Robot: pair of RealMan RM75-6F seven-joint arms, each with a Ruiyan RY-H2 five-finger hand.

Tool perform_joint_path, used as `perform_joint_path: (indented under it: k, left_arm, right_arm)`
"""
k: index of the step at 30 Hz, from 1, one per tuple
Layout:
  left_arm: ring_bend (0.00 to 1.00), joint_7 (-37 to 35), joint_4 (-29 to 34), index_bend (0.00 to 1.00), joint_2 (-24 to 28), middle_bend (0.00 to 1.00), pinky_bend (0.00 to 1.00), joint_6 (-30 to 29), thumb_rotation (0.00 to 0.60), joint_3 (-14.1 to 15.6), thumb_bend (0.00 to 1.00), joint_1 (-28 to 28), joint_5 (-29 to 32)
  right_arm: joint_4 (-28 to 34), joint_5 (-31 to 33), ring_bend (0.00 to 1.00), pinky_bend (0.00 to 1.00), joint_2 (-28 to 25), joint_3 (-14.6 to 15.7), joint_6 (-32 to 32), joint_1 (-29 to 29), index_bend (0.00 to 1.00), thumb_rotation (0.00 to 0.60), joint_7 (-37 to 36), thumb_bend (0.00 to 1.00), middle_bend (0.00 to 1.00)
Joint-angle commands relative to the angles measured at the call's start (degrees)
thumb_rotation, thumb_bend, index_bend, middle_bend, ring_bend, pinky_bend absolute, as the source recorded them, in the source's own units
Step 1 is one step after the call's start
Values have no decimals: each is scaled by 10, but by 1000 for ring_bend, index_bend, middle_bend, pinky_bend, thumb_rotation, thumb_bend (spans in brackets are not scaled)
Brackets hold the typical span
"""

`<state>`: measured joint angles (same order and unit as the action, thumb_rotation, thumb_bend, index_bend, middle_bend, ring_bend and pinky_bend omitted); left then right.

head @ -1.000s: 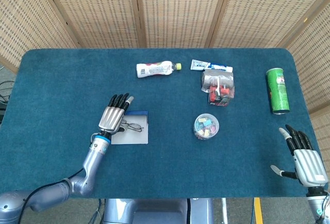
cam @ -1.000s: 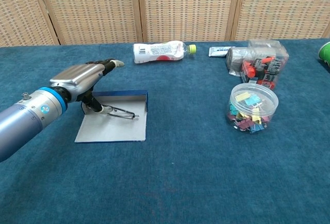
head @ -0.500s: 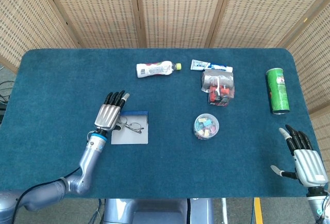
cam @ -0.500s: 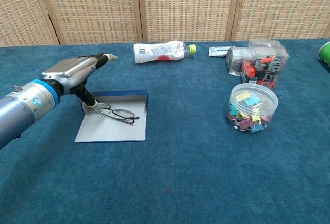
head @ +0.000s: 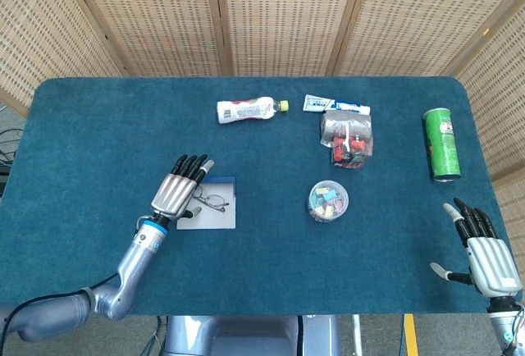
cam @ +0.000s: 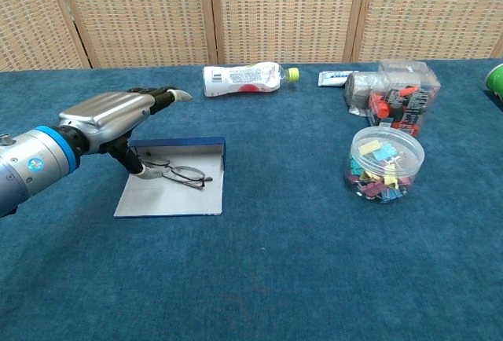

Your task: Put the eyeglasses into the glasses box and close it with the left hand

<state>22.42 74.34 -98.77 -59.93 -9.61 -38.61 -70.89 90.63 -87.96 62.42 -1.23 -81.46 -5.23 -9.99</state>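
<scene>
1 wire-rimmed eyeglasses (cam: 179,174) on flat grey glasses box (cam: 177,196).

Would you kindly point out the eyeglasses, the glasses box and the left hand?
eyeglasses (cam: 185,174): chest view, on a lens.
glasses box (cam: 169,199): chest view, bare grey floor.
left hand (cam: 110,111): chest view, silver back.

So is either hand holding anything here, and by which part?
Nothing is held: the eyeglasses lie in the open glasses box, the left hand above; right hand empty.
</scene>
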Motion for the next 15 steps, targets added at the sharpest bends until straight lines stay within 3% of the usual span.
perform_joint_path:
  k: [1,15]
  left_arm:
    - [0,22,10,0,-1,0,0,-4,600,6,215,-3,-5]
    - [0,100,-70,0,-81,0,0,43,600,-37,220,-57,78]
  right_arm:
    - [0,0,0,0,0,0,0,0,0,600,0,0,0]
    - [-2,-2,0,0,-2,1,3,-1,0,600,-13,0,0]
